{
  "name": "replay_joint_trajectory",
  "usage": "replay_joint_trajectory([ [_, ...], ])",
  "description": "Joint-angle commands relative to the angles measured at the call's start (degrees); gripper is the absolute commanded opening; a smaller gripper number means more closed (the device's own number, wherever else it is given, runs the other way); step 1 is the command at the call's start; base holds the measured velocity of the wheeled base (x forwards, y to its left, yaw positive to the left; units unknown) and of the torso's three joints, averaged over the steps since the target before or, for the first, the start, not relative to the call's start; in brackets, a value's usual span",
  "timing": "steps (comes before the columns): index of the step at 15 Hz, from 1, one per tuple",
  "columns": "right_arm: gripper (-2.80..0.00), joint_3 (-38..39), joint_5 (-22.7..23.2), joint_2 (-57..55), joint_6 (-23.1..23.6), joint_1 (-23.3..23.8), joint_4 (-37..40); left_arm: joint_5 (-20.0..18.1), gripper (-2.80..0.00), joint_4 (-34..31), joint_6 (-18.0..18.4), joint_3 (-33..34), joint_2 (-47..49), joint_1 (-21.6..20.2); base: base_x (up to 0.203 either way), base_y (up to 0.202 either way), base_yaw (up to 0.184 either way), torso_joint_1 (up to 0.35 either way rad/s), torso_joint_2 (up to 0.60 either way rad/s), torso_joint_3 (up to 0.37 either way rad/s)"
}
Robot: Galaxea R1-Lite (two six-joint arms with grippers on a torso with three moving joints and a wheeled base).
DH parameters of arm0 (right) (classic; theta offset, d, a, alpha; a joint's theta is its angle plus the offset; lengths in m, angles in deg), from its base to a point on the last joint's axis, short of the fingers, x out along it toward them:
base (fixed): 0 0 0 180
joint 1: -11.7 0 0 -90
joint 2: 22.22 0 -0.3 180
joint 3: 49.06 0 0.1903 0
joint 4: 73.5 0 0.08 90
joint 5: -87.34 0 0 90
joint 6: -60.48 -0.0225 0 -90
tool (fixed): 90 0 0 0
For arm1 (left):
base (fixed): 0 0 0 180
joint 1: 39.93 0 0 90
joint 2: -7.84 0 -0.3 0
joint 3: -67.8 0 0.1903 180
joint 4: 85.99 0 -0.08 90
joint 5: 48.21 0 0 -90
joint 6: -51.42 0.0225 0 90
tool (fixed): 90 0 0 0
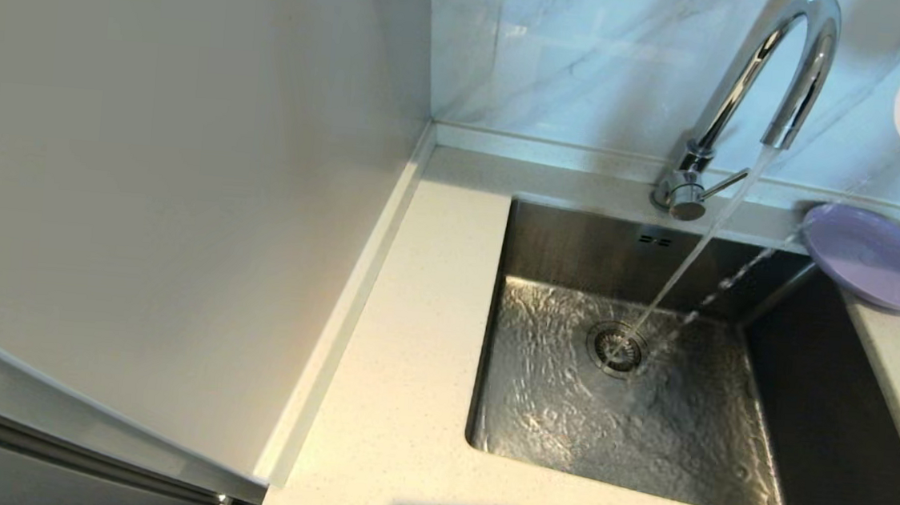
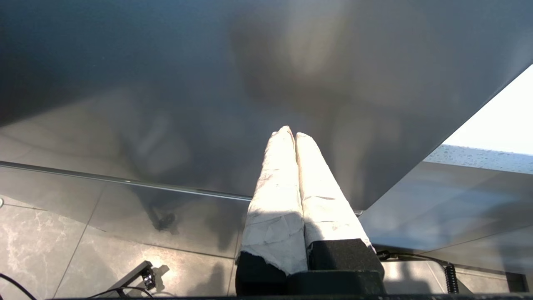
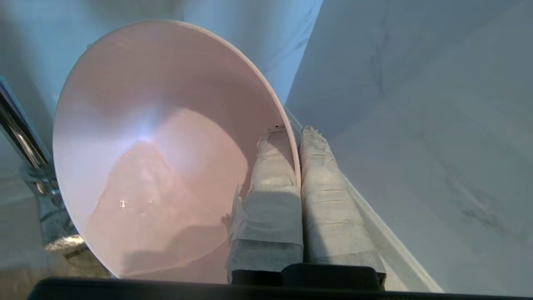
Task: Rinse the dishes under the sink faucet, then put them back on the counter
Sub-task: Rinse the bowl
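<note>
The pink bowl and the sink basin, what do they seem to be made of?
Pink bowl: probably matte plastic or melamine; soft dull sheen, thin rim, pinched by the right pincer.
Sink basin: brushed stainless steel, judging by its grey, streaky reflections.

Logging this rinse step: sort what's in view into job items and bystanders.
Job:
- pale pink round bowl, rim pinched by right gripper
- lilac shallow plate on speckled counter
- steel sink
- chrome gooseneck faucet, running

Bystanders:
- marble-veined wall
- left gripper, parked off the counter

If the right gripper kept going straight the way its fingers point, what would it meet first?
Most likely the marble wall. The right gripper, shut on the pink bowl rim, points at it with nothing visible between, though depth is unclear.
</note>
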Motion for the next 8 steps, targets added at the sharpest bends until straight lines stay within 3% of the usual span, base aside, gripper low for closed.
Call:
replay_joint_trajectory([
  [1, -2.80, 0.4, -0.3, -1.4, 0.1, 0.2, -1.2, 0.0, -2.80, 0.0, 0.0, 0.0, 0.0, 0.0, 0.000, 0.000, 0.000, 0.000, 0.00, 0.000],
  [3, -2.80, 1.2, -0.1, -2.0, 0.5, 1.0, -1.2, 0.0, -2.80, 0.0, 0.0, 0.0, 0.0, 0.0, 0.000, 0.000, 0.000, 0.000, 0.00, 0.000],
  [5, -2.80, 3.3, 1.8, -1.5, 1.4, 4.7, 1.4, 0.0, -2.80, 0.0, 0.0, 0.0, 0.0, 0.0, 0.000, 0.000, 0.000, 0.000, 0.00, 0.000],
  [8, -2.80, 7.2, 5.7, 1.2, 1.6, 10.5, 10.9, 0.0, -2.80, 0.0, 0.0, 0.0, 0.0, 0.0, 0.000, 0.000, 0.000, 0.000, 0.00, 0.000],
])
